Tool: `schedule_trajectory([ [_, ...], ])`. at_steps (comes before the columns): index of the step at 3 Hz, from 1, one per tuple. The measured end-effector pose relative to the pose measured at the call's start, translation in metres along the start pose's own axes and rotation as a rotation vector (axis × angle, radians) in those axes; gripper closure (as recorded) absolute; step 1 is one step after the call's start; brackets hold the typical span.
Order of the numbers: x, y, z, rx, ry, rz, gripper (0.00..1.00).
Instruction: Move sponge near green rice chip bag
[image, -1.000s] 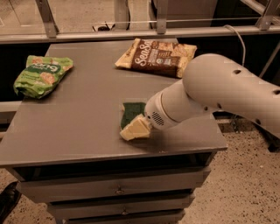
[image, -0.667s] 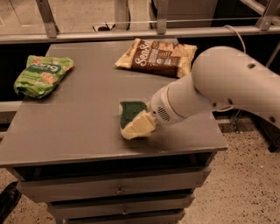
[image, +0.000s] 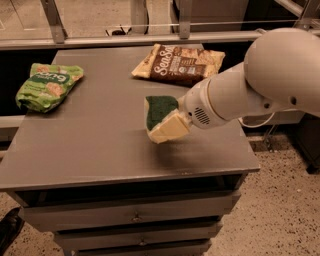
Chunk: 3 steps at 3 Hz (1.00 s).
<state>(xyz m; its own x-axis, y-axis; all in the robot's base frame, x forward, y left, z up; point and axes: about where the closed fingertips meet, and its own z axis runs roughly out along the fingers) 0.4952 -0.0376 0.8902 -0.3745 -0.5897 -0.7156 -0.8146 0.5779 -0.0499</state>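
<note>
The sponge (image: 159, 109) shows its dark green scrub top and hangs tilted a little above the middle right of the grey table (image: 90, 150). My gripper (image: 164, 124) comes in from the right on the white arm (image: 260, 85) and is shut on the sponge; one cream finger (image: 170, 130) lies along its lower side. The green rice chip bag (image: 47, 85) lies at the table's far left edge, well to the left of the sponge and gripper.
A brown and cream snack bag (image: 177, 62) lies at the back of the table, just behind the sponge. A rail and a shelf run behind the table. Drawers sit under the tabletop, and speckled floor lies to the right.
My gripper has lifted the sponge off the tabletop and carried it slightly up and back, with the arm rising. Both bags have stayed put.
</note>
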Motion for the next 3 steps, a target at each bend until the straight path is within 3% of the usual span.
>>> schedule_trajectory([
  [1,0.000,0.000,0.000,0.000,0.000,0.000,1.00],
  [2,-0.023,0.001,0.022,-0.026,-0.049,-0.034,1.00],
  [3,-0.063,-0.004,0.064,-0.063,-0.110,-0.083,1.00],
])
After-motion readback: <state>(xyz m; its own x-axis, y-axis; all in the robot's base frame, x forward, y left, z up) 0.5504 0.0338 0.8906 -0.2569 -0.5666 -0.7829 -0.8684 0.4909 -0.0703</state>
